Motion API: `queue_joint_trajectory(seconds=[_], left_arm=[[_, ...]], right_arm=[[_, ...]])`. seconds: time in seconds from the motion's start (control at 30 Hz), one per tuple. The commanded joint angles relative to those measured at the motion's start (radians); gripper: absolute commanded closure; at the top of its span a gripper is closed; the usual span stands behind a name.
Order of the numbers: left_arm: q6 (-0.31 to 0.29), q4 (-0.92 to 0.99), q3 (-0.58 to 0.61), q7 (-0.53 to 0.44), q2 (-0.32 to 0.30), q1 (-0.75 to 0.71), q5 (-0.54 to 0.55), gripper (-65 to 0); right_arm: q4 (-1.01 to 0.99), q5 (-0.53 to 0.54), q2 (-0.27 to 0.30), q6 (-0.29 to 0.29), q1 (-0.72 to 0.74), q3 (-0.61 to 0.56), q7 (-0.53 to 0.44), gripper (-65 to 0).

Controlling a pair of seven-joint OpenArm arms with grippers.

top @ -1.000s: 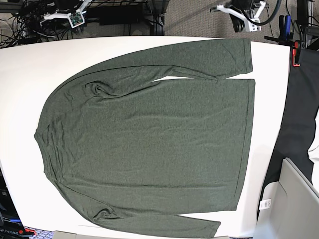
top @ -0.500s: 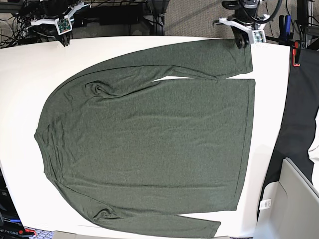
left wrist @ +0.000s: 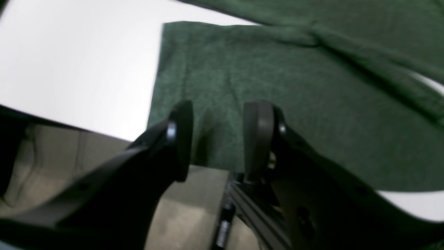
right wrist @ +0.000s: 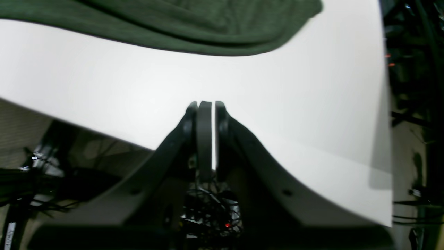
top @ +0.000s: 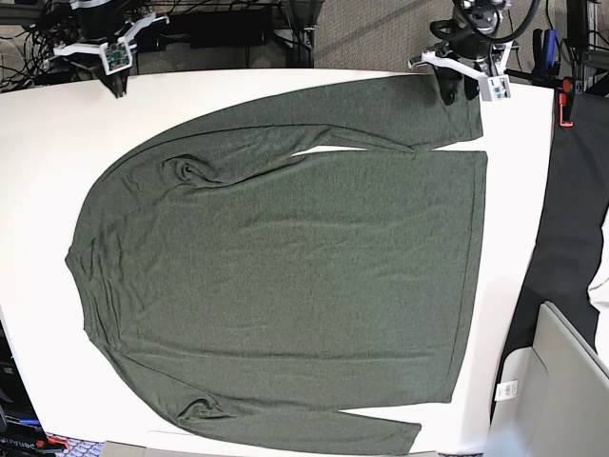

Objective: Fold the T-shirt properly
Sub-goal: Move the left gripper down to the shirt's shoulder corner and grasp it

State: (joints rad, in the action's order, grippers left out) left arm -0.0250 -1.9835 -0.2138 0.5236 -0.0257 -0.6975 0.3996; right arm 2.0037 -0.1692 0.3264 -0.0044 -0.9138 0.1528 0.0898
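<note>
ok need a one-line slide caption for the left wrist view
Left gripper, jaws apart, poised over the sleeve cuff of the olive T-shirt at the white table's edge.

1 T-shirt (top: pixel 285 276), 2 end effectors: left end effector (left wrist: pixel 216 139), right end effector (right wrist: pixel 206 135)

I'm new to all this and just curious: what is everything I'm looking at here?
T-shirt: one, dark olive green, long sleeves, spread flat over most of the table.
Table: one, white, under the T-shirt.
Black cloth: one, over the table's right end in the base view.
Clamp: one, red and black, at the cloth's top edge.
Left gripper: one, black fingers, open, above the upper sleeve's cuff.
Right gripper: one, black fingers, shut, over the bare table edge.
</note>
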Motion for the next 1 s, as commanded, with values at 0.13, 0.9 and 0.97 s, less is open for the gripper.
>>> queue_joint_trajectory(seconds=[0.13, 0.9, 0.97], left_arm=[[0.009, 0.000, -0.120, 0.091, -0.006, 0.085, 0.075, -23.6], [0.007, 0.123, -0.161, 0.270, -0.001, 0.178, 0.084, -23.6], [0.007, 0.123, -0.160, 0.270, 0.000, 0.178, 0.086, -23.6]], right_arm=[[0.021, 0.001, 0.004, -0.009, 0.005, 0.012, -0.023, -0.3], [0.022, 0.007, -0.031, -0.009, 0.081, 0.012, 0.086, -0.3], [0.022, 0.007, -0.031, -0.009, 0.083, 0.012, 0.086, -0.3]])
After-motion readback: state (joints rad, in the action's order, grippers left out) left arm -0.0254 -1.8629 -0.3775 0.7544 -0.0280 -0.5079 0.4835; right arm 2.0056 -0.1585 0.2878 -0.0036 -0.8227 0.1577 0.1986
